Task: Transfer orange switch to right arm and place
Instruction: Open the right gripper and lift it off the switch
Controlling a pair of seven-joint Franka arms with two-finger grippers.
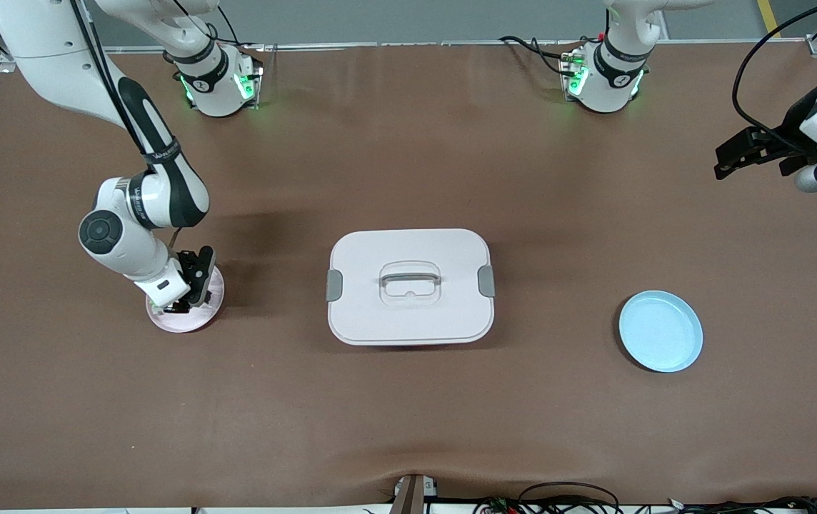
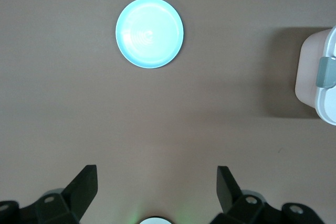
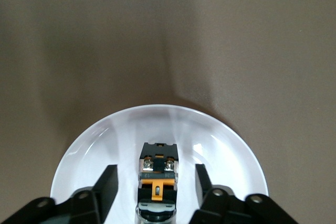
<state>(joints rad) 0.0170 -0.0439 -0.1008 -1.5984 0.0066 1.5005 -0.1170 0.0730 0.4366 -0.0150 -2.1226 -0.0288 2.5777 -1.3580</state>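
Right wrist view: one orange switch [image 3: 157,179] between spread jaws, seemingly untouched; left spread.

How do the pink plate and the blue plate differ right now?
The pink plate holds the orange switch, while the blue plate holds nothing. The pink plate lies toward the right arm's end of the table with the right tool low over it, fingers apart on either side of the switch; the blue plate lies toward the left arm's end, and the open left tool waits away from it. Both are small, round and shallow.
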